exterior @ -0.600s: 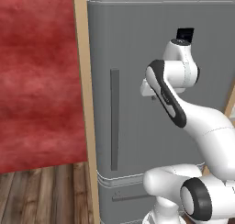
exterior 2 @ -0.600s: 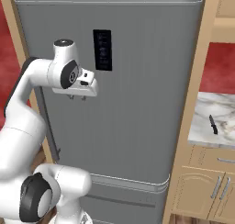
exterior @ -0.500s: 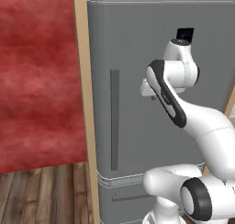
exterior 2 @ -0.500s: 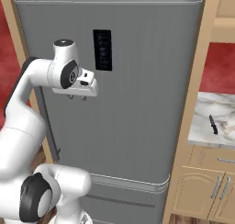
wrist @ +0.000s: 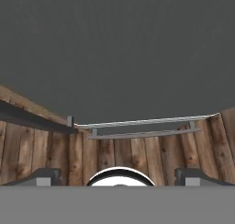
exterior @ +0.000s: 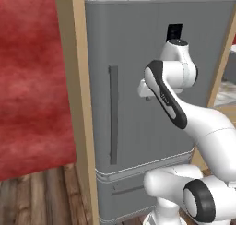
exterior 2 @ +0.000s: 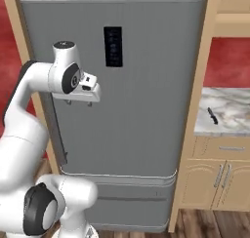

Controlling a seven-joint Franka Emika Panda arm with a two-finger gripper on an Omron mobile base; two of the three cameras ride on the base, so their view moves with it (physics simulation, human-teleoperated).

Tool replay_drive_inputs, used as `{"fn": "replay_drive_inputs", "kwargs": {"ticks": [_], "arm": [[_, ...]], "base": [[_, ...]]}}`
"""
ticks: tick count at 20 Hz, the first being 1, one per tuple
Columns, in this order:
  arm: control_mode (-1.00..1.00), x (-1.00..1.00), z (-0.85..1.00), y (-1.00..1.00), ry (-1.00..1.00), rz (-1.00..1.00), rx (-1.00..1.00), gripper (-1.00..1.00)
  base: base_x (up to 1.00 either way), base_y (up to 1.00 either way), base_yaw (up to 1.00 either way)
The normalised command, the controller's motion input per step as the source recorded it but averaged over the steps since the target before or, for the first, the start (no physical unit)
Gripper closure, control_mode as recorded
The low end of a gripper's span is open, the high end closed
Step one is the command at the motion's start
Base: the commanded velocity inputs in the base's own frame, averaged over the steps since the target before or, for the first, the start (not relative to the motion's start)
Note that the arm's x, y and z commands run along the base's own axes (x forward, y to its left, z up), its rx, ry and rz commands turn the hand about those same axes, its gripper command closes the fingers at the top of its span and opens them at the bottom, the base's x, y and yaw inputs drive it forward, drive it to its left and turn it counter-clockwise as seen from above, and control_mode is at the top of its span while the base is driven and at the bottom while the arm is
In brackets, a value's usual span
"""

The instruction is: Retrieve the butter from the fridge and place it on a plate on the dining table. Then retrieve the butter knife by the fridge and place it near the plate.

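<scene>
Tool (exterior 2: 78,103) open, off fridge (exterior 2: 146,110) door

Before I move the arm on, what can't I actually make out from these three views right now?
- The butter: the fridge door is closed in both base views, so nothing inside shows.
- The butter knife: a tiny dark sliver on the counter in the right base view, too small to tell handle from blade.
- The fridge handle: its gap to the gripper can't be judged.

A home kitchen — tall grey fridge (exterior 2: 136,86), marble counter (exterior 2: 229,110) over tan cabinets (exterior 2: 215,178), wood plank floor (exterior: 41,196).
</scene>
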Motion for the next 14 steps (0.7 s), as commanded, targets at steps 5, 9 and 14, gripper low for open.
{"fn": "replay_drive_inputs", "kwargs": {"ticks": [5, 9, 14], "arm": [[1.00, 0.00, 0.00, 0.00, 0.00, 0.00, 0.00, -1.00], [1.00, 0.00, 0.00, 0.00, 0.00, 0.00, 0.00, -1.00], [1.00, 0.00, 0.00, 0.00, 0.00, 0.00, 0.00, -1.00]], "base": [[-0.35, 0.72, -0.54], [-0.42, 0.44, -0.50], [-0.50, 0.38, -0.39]]}}
